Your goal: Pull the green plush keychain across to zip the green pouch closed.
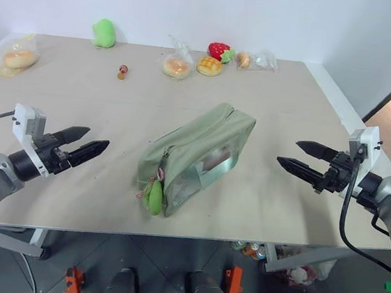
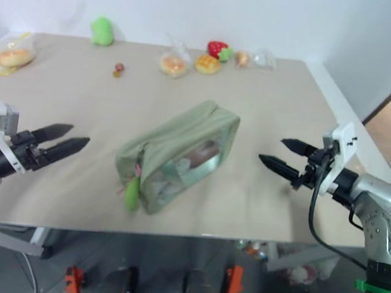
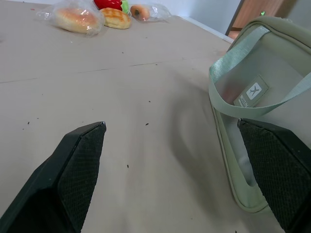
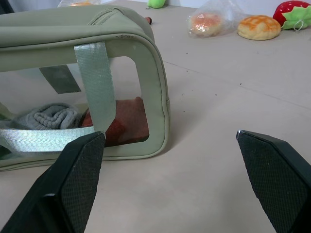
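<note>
Both sets of jaws stand spread wide with nothing between them. The left gripper (image 1: 84, 142) hangs over the table's near left part and the right gripper (image 1: 305, 159) over its near right part, each aimed inward at the pouch (image 1: 198, 154) and well apart from it.

The pouch lies between them on the table (image 1: 101, 109), a little nearer the front edge than the middle. Its long axis runs on a slant — the near end toward the robot's left, the far end away and to the right. It is a pale sage-green fabric box with rounded corners; a clear window side faces the right gripper, and through it show a folded grey cloth (image 4: 51, 117) and something reddish-brown (image 4: 127, 121). A pale green strap (image 4: 95, 82) crosses the window. The zipper runs along the top.

The keychain (image 1: 154, 197) hangs at the pouch's near end, a bright lime-green oblong plush on a short pinkish cord, pointing down against the end wall just above the tabletop.

Along the far edge lie a loose green plush (image 1: 104, 32), a strawberry toy (image 1: 219, 50), bagged buns (image 1: 178, 65) and a small bead-like piece (image 1: 122, 72) — all well apart from the pouch.
</note>
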